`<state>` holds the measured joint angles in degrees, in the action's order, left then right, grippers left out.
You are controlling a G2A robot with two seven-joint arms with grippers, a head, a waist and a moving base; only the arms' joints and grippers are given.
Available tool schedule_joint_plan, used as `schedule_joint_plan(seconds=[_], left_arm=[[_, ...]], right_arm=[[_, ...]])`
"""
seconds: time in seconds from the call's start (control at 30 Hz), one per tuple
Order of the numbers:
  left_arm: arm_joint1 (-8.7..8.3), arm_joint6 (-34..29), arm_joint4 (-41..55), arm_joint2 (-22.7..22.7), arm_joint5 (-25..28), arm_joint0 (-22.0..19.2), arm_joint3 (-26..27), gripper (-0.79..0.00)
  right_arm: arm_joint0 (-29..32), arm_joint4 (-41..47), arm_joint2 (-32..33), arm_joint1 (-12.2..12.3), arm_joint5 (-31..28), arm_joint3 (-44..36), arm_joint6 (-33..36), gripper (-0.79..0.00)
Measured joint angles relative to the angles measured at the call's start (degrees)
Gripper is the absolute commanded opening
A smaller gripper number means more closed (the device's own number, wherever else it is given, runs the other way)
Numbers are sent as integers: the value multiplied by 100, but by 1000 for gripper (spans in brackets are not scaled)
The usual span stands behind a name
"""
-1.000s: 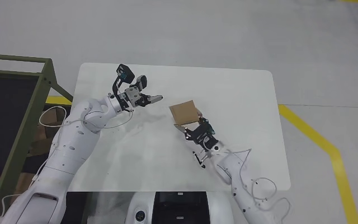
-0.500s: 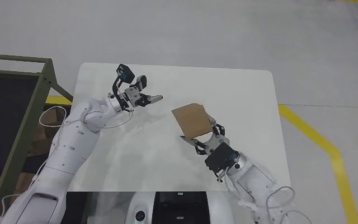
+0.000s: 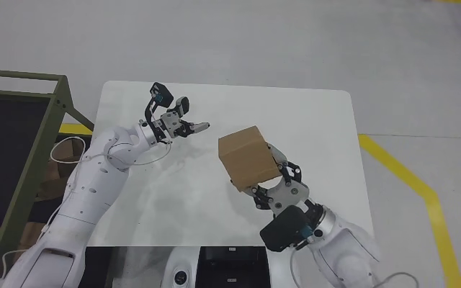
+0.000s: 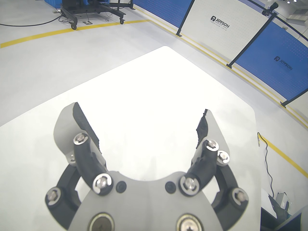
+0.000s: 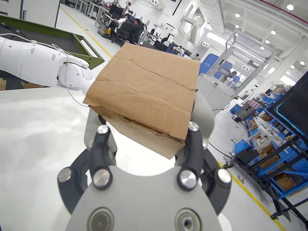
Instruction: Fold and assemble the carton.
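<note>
Where the white surface (image 3: 216,101) ends on the left, a green-framed rack (image 3: 45,108) stands on the floor just beside it. The left arm extends from that side over the left half of the surface, and the left pincer (image 3: 193,119) hangs above the surface with nothing between its fingers. In the left wrist view both fingers (image 4: 72,126) are spread wide, the dark ribbed pads face each other across a broad gap, and bare white surface lies beneath them. To the right of this pincer, and well apart from it, is the carton (image 3: 248,157), near the middle of the surface. It is brown corrugated board in box form, tilted, with creases running across its upper face. In the right wrist view the carton is off the surface, and a ragged corrugated flap edge runs along its lower side. The right pincer (image 3: 272,178) grips the carton from below and from the robot's side, one finger against each of two opposite sides, closed only as far as the width of the carton allows. The right arm runs back from there toward the near right corner of the surface. On the grey floor beyond the right edge of the surface runs a yellow line (image 3: 403,173).
</note>
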<state>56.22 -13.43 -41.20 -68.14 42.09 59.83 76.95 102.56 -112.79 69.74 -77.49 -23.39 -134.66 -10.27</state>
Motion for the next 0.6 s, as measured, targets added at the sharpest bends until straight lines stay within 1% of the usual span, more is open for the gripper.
schedule_joint_plan(seconds=[0.03, 0.07, 0.1, 0.6], left_arm=[[0, 0, 0, 0, 0, 0, 0, 0], [0, 0, 0, 0, 0, 0, 0, 0], [0, 0, 0, 0, 0, 0, 0, 0], [0, 0, 0, 0, 0, 0, 0, 0]], right_arm=[[-2, -3, -3, 0, 5, 2, 4, -674], [-2, -2, -1, 0, 3, 2, 3, -776], [-1, 1, 0, 0, 1, 2, 1, -785], [-69, -7, -7, 1, 54, 1, -16, -785]])
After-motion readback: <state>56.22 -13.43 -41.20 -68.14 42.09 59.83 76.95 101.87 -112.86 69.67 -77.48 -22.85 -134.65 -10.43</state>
